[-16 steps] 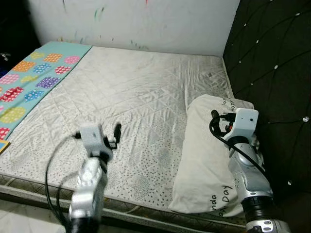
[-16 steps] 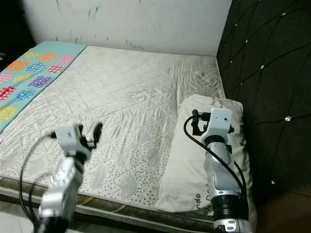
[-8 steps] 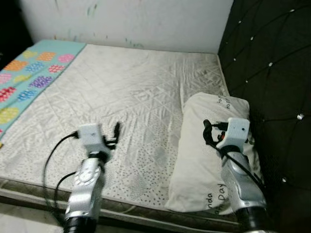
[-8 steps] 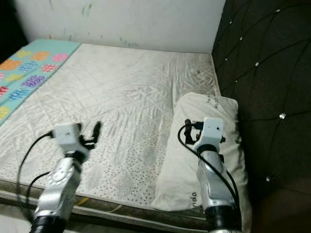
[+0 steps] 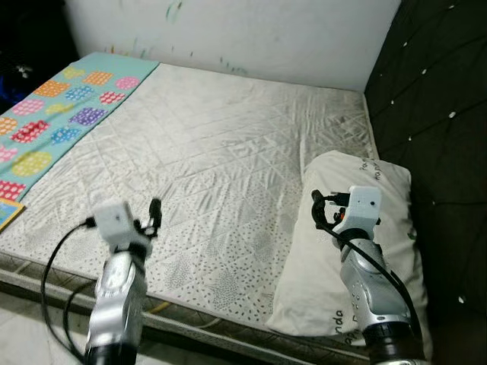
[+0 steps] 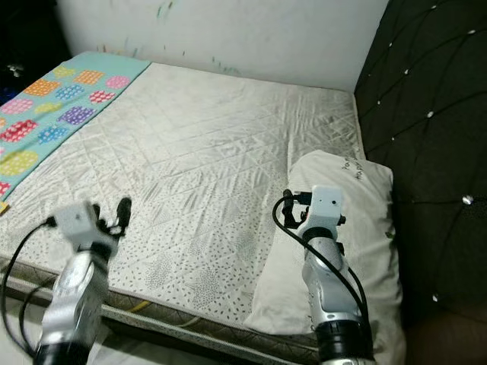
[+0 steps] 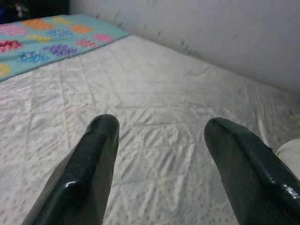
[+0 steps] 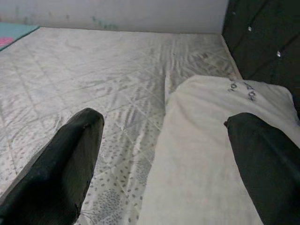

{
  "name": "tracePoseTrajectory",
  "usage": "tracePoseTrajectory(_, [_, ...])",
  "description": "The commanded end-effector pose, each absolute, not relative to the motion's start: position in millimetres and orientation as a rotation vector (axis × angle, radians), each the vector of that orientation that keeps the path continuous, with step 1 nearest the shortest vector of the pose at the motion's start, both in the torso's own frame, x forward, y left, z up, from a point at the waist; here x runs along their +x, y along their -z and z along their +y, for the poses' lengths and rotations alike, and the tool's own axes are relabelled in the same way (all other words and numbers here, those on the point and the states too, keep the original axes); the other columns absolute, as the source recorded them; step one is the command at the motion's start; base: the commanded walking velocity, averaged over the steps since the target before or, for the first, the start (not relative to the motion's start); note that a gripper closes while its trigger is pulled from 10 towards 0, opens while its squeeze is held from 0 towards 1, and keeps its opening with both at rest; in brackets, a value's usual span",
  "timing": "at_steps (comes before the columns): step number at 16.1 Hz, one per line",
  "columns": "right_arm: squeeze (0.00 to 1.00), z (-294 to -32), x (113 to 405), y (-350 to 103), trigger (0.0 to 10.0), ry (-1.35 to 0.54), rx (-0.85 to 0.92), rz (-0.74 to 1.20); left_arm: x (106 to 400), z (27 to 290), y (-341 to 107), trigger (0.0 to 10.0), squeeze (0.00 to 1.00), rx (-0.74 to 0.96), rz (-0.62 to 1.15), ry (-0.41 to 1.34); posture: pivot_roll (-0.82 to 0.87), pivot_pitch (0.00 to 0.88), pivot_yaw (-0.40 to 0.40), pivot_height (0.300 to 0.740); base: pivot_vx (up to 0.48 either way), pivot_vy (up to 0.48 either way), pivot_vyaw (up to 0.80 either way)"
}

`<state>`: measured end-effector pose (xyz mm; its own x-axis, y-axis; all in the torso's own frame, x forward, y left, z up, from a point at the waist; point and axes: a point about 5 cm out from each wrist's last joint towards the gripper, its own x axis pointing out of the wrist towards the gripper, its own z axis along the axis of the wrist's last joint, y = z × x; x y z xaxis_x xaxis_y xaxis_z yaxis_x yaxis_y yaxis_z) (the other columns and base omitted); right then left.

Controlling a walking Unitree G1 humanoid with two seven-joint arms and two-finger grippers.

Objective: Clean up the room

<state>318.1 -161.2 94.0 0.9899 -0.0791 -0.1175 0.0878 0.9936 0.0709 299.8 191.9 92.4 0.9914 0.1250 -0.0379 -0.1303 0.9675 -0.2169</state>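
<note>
A white pillow [image 5: 304, 281] with printed writing lies on the right side of the white quilted mattress [image 5: 228, 129], against the dark headboard. My right arm [image 5: 365, 258] reaches over the pillow. In the right wrist view the right gripper [image 8: 164, 117] is open, with the pillow [image 8: 206, 140] under and ahead of it and nothing between its fingers. My left gripper [image 5: 153, 219] hovers over the near edge of the mattress. Seen from the left wrist, this gripper [image 7: 159, 129] is open and empty above the quilted sheet.
A teal blanket [image 5: 53, 114] with coloured patches covers the left side of the bed. The dark tufted headboard [image 5: 441, 91] stands along the right, a scribbled white wall [image 5: 266, 30] at the back. A yellow pattern [image 5: 156, 308] shows on the mattress's front side.
The head camera has swung, so the whole scene has shifted. My left gripper sits further left over the mattress's near edge. The right arm stays over the pillow.
</note>
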Motion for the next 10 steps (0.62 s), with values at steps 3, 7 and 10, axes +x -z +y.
tracePoseTrajectory(3, [0.0,-155.3,324.9,-104.6,10.0,0.075,0.085,0.072,313.7,198.2,-107.1,10.0,0.0,-0.216,-0.013,-0.139,-0.11,0.0,0.019,0.74,0.0,0.0,0.0])
tracePoseTrajectory(7, [0.0,-161.0,321.8,-97.5,10.0,0.099,0.091,0.092,307.3,200.9,-98.9,10.0,0.0,-0.211,0.015,-0.142,-0.11,0.0,0.019,0.74,0.0,0.064,-0.57])
tracePoseTrajectory(10, [0.0,-161.1,323.5,-98.1,10.0,0.093,0.087,0.091,308.6,197.2,-96.6,10.0,0.0,-0.217,0.015,-0.15,-0.11,0.0,0.004,0.74,0.0,0.264,-0.2])
